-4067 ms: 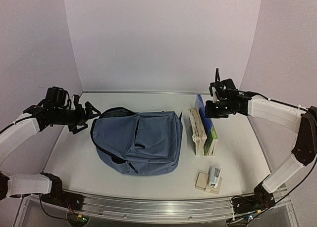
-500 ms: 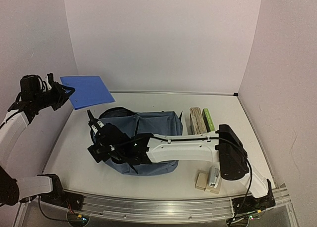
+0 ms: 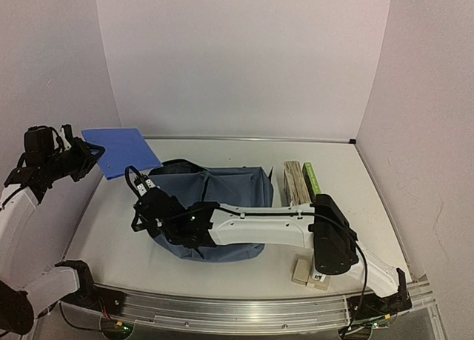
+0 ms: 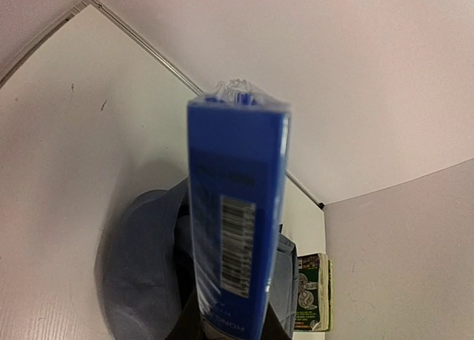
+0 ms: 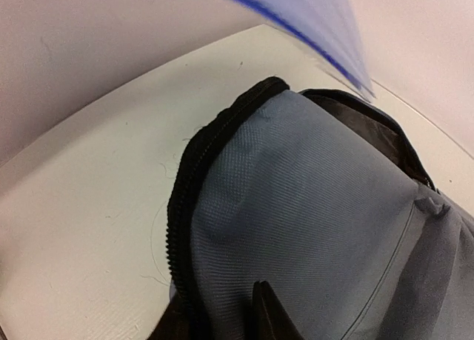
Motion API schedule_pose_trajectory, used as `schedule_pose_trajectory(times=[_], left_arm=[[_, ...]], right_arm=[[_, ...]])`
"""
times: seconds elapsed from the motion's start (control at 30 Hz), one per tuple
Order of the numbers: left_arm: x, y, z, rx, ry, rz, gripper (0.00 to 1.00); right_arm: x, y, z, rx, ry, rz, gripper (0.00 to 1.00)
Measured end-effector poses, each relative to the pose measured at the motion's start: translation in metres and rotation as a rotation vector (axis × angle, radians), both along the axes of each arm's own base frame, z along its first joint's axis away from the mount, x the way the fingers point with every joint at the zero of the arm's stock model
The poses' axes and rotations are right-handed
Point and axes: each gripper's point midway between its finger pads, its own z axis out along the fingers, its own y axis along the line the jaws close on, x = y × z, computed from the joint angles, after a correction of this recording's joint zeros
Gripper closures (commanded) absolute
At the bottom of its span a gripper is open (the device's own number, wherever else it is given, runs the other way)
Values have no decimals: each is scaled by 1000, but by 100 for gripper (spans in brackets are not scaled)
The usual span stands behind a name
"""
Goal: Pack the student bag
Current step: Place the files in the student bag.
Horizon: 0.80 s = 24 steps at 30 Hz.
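Note:
The student bag [image 3: 237,188] lies flat mid-table, slate-blue, its dark zip mouth facing left. My right arm reaches across it, and my right gripper [image 3: 142,215] sits at the bag's left rim. In the right wrist view the dark fingers [image 5: 270,314] pinch the bag's top flap [image 5: 311,207] beside the black zipper [image 5: 181,207], so my right gripper [image 5: 222,321] is shut on the fabric. My left gripper [image 3: 81,156] is raised at the far left, shut on a thin blue book [image 3: 122,151] held above the table. The book [image 4: 237,229] stands edge-on in the middle of the left wrist view, with my left gripper's fingertips visible at the bottom.
A stack of books [image 3: 296,181] with a green one [image 3: 312,178] stands on edge right of the bag. A stapler on small wooden blocks [image 3: 315,270] lies near the front right. Walls close in on the left, back and right.
The right gripper has closed on the bag's left rim and shifted slightly up and left. The left gripper has moved left and lowered the blue book a little.

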Motion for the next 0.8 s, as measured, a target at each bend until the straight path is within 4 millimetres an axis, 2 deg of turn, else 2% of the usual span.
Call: schedule_pose_trajectory(times=[0.13,0.33,0.5,0.57,0.67,0.8], left_arm=[[-16,12,4,37,-19,85,100],[-44,28,15,89,-59,191,100],[-55,29,3,93,-6,204,100],[-58,27,-1,87,14,189,100],[-60,12,-1,53,18,107,100],[-56,-16,-10,-33,32,-57,100]], right_arm=[[7,-8,11,45,0,-73,100],[19,-40,37,139,36,-177,100],[29,-70,66,265,63,-237,100],[31,-78,79,320,65,-251,100],[32,-82,95,383,62,-255,100],[32,-80,101,414,62,-248,100]])
